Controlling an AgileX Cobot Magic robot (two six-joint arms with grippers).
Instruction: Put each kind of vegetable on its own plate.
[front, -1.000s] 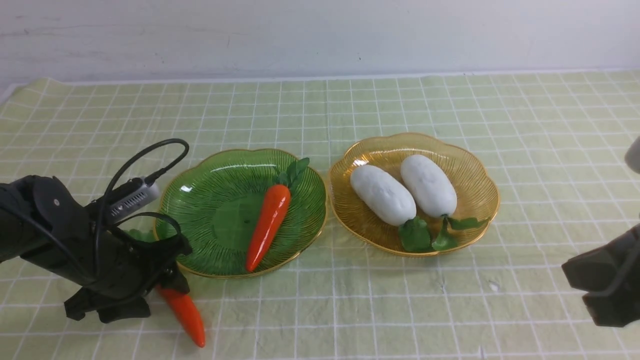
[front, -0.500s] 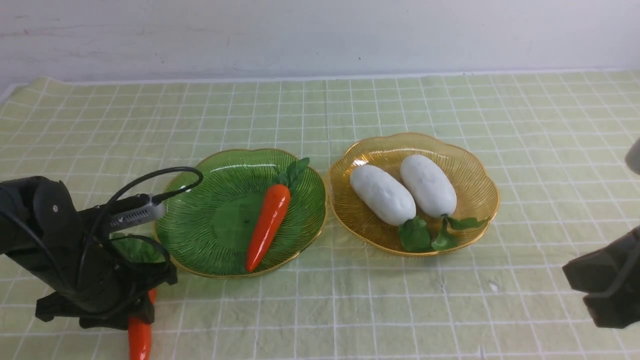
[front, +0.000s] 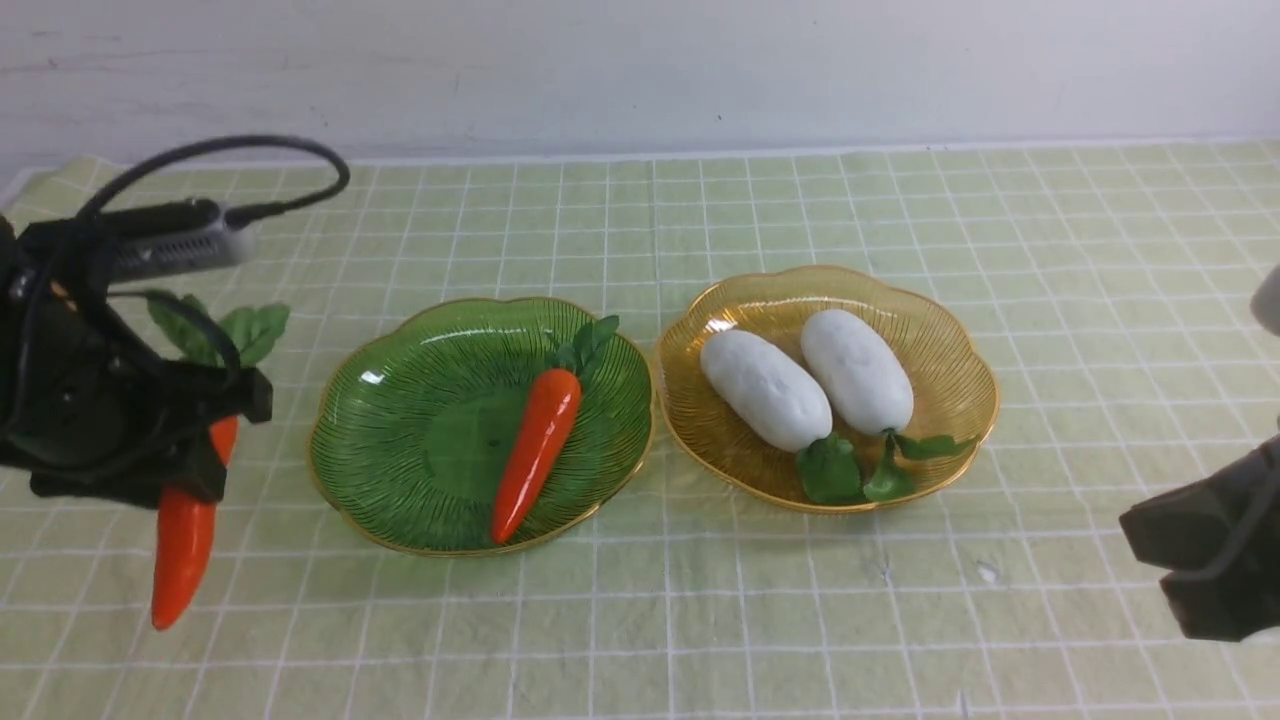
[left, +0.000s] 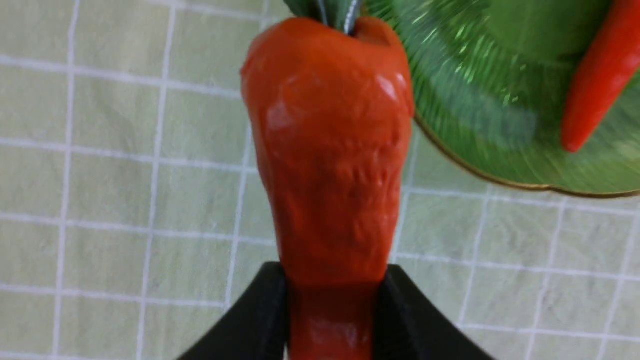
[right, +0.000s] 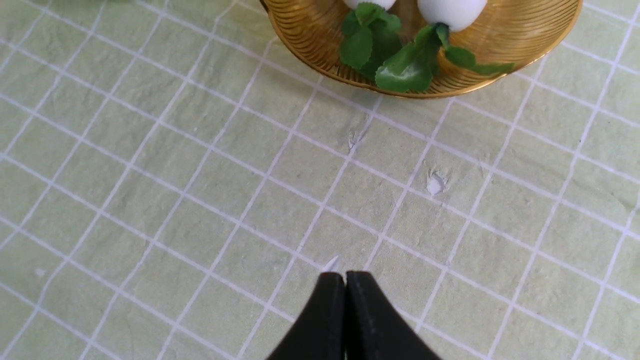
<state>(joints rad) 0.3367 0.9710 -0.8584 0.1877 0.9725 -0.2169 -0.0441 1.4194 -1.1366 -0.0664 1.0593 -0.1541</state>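
Bright, even, diffuse light; soft shadows; glare spots on green plate (front: 400, 450); left wrist view blurred.

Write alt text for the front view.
Left gripper holds a carrot hanging tip down, left of a green plate with a second carrot on it. An amber plate to the right holds two radishes, side by side. Right gripper sits low at the right edge, over a checked cloth.

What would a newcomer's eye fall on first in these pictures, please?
The orange carrot hanging tip-down in the left gripper, left of the green plate, stands out most. Next come a second carrot lying on that plate and two white radishes side by side on the yellow plate to its right.
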